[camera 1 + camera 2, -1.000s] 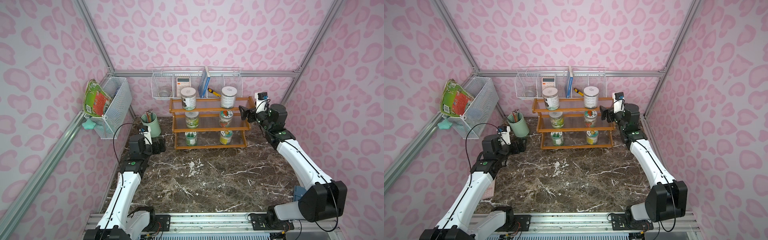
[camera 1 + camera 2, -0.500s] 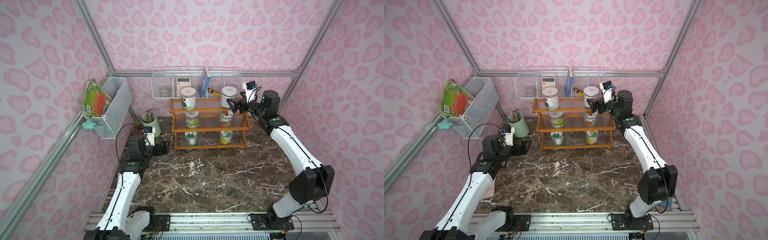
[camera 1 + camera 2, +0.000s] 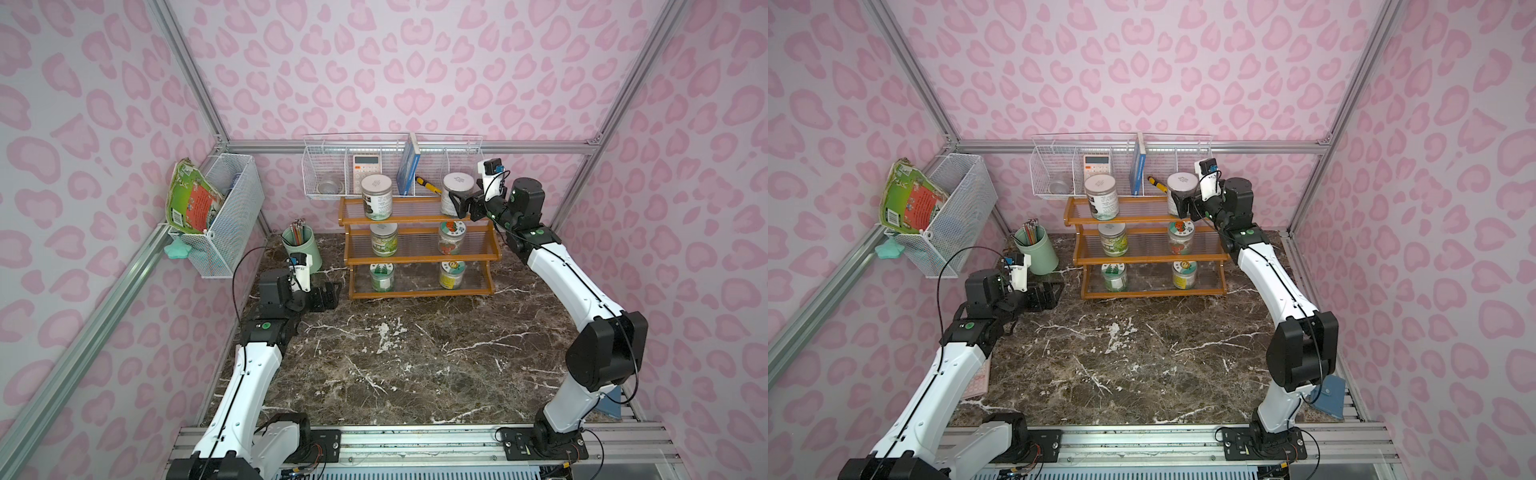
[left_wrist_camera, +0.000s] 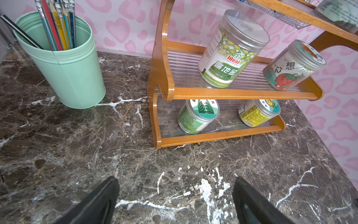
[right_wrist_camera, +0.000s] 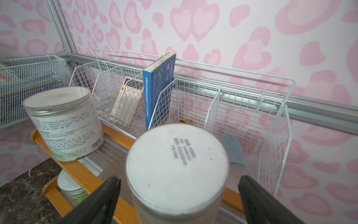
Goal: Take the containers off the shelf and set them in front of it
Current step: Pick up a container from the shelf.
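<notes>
The shelf stands at the back of the marble table, with two containers on each tier. My right gripper is open at the top tier. Its fingers stand either side of the top right jar, a plain-lidded one, with a gap on both sides. In both top views the right gripper is level with that jar. My left gripper is open and empty, well above the table left of the shelf. It faces the bottom left jar.
A mint-green pencil cup stands just behind the left gripper. White wire baskets hang on the back wall right behind the top tier, holding a calculator and a blue book. Another basket hangs on the left wall.
The right arm has swung left and up from beside the shelf, bringing its open jaws round the top right jar. The left gripper has edged a little towards the shelf.
</notes>
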Robot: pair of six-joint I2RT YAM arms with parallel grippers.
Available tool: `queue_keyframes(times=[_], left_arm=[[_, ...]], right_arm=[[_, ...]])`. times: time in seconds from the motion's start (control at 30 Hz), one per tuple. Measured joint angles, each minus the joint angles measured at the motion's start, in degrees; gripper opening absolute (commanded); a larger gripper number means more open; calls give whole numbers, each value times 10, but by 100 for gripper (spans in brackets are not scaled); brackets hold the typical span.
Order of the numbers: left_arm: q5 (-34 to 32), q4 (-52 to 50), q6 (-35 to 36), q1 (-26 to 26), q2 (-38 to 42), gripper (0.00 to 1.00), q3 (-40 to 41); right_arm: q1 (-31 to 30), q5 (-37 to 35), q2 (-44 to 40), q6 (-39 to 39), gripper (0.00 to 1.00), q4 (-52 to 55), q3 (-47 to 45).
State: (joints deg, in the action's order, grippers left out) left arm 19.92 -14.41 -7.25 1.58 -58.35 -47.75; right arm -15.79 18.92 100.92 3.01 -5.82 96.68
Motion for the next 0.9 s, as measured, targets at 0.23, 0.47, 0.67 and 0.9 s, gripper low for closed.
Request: queue_keyframes(times=[0.23, 0.47, 0.67, 0.9], left_arm=[[2, 0, 2, 0, -1, 95, 0], [3, 0, 2, -2, -1, 95, -1], [3, -1, 4, -3, -1, 95, -2], [3, -4, 4, -4, -1, 95, -2]], right_arm=[[0, 15, 51, 19, 99, -9, 54], [-2, 26, 72, 30, 83, -9, 74], [-2, 29, 70, 33, 71, -13, 68], [-4, 30, 42, 32, 71, -14, 38]])
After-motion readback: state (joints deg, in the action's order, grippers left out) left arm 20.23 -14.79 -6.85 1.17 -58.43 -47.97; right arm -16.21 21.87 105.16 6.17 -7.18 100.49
